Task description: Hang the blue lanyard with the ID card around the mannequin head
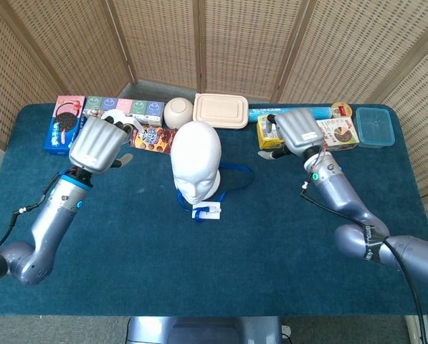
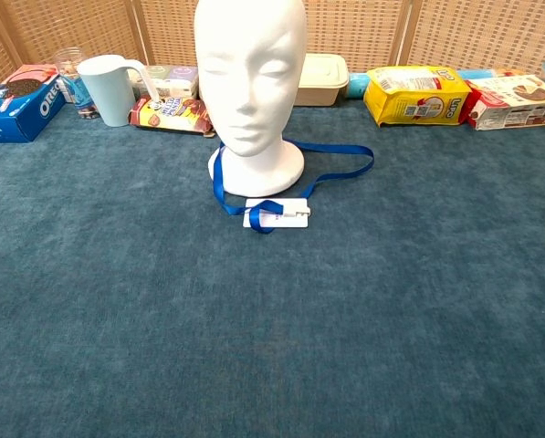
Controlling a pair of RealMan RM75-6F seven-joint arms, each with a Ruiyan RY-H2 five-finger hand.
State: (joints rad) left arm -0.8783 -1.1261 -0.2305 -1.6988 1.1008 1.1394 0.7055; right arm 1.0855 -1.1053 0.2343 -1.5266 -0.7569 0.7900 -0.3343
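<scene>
Blue lanyard (image 2: 295, 178) lies in a loose loop on the bench (image 2: 281, 347), circling the base of the white mannequin head (image 2: 251, 82); the strap runs out to the head's side and back round to the ID card (image 2: 277, 213), which lies flat on the cloth just in front of the base. Judged from this, the loop is over the head and has settled at its foot, so the hanging step looks essentially done. Left hand (image 1: 97, 143) hovers well apart from the head, near the snack boxes (image 1: 124, 109) at the back edge, holding nothing; its fingers look loosely curled under, though the head view shows mostly the back of the hand. Right hand (image 1: 298, 130) sits over the yellow packet (image 2: 414, 94) at the back, also holding nothing; finger spread cannot be told from here. Neither hand shows in the chest view. To finish well: clear both arms up and outward without brushing the strap's far bend, and leave the upright head undisturbed, since a foam head likely tips easily.
</scene>
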